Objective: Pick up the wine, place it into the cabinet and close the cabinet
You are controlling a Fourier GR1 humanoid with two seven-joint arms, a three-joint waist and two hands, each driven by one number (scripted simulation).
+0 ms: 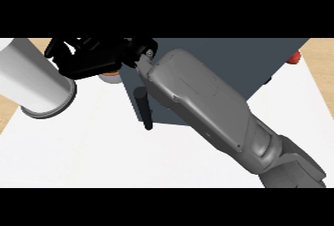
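Honestly, the wine is the tricky bit here, because I can't pick it out for sure. Well to the left of the cabinet (241, 62) there's a big white cylinder (36, 79) over the counter (98, 154); no idea what it is. Between that and the cabinet, right by its left front corner, sits the right hand (91, 57). It's a black lump seen from above, and I can't tell whether it's spread wide, narrowed or wrapped round something. Just under it, beside the cabinet's left edge, a small pale-and-orange bit (109, 77) pokes out. My guess is that's part of the bottle, but it's only a guess. A black handle (146, 108) runs down the cabinet's left front edge. The grey right forearm (209, 106) crosses over the cabinet's top from the lower right. Off the cabinet's right side there's a red thing (297, 56), mostly hidden. The left hand doesn't show at all.

Handling-wise, I'd expect glass: stiff, heavy for its size, smooth enough to slip, and breakable if knocked against the cabinet. I'd take it round the body, under the shoulder, not by the neck, and keep it upright going in.
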